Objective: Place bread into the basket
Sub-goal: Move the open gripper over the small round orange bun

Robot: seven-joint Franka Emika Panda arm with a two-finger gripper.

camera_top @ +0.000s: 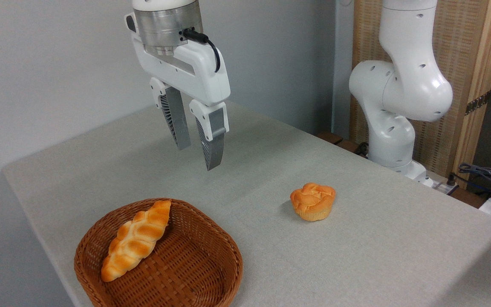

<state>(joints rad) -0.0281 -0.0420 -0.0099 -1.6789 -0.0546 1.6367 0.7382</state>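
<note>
Camera view from the fixed position shows a grey cloth-covered counter (pixel 356 256) against a pale wall. Above its middle hangs the end effector (pixel 197 151), well clear of the surface, its two grey ribbed fingers (pixel 177 123) pointing down and slightly toward the viewer. The fingers stand apart with a moderate gap between them and nothing is held in that gap. A black cable (pixel 209 44) loops from the metal wrist into the white housing above the fingers.

On the counter, to the right of and nearer the viewer than the end effector, sits the bread (pixel 313 201): a small round golden-orange bun with a lumpy, knotted top and a paler base. It rests upright on the cloth, alone, untouched by the fingers and well apart from the basket (pixel 203 273).

That basket, shallow, brown and woven, lies at the lower left near the front edge of the counter. Inside it, along its left side, lies a long braided loaf (pixel 137 240) with pointed ends, tilted so that its upper tip leans on the far rim and its lower tip rests near the left wall.

At the right, behind the counter, stands the white base of the arm (pixel 399 98), in front of a wooden slatted panel (pixel 471 64).
</note>
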